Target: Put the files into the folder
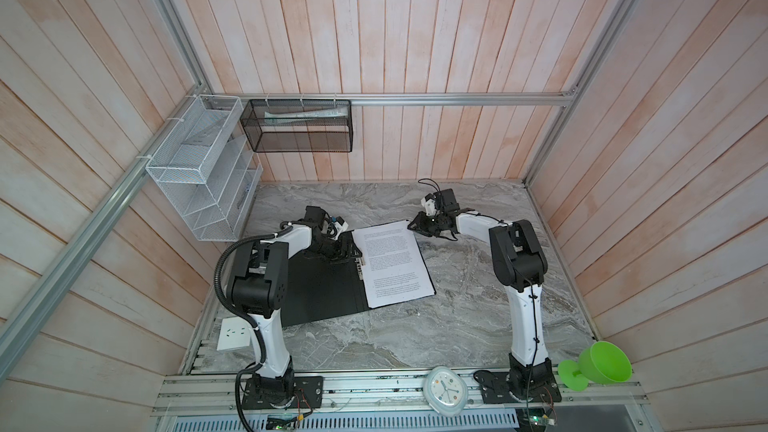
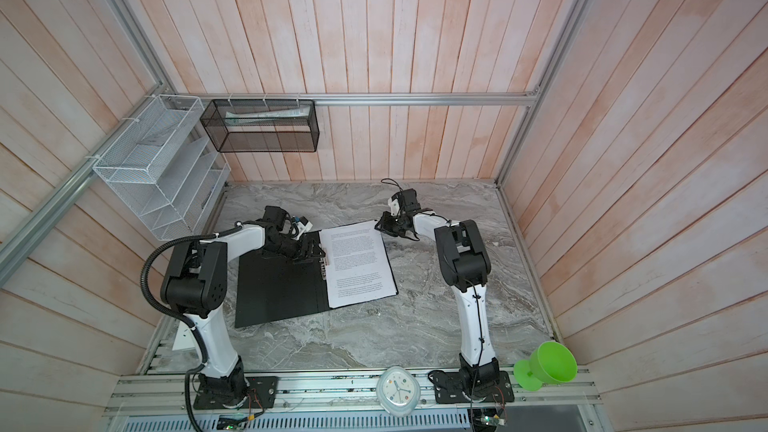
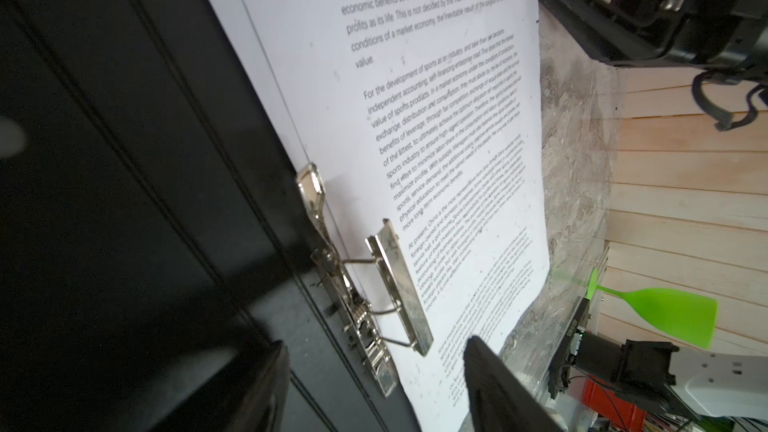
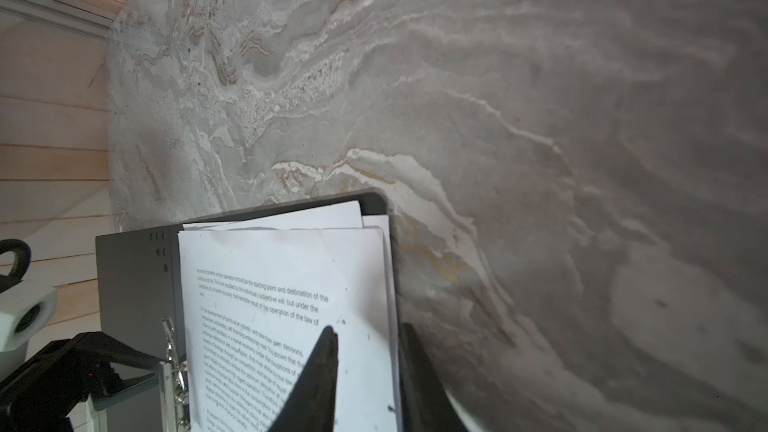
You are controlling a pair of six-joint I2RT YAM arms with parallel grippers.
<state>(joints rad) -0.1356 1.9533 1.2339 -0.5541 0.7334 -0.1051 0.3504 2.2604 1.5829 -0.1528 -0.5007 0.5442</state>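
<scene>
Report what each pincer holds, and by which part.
Left pincer stands open at the metal clip, holding nothing. Right pincer straddles the side edge of the files near their far right corner; whether it clamps them cannot be told.

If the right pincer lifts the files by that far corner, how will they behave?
The files are thin loose sheets, so they would likely droop rather than lift flat. Their corners already fan apart, so sheets may slide separately. The clip bar over their spine edge might snag them.
</scene>
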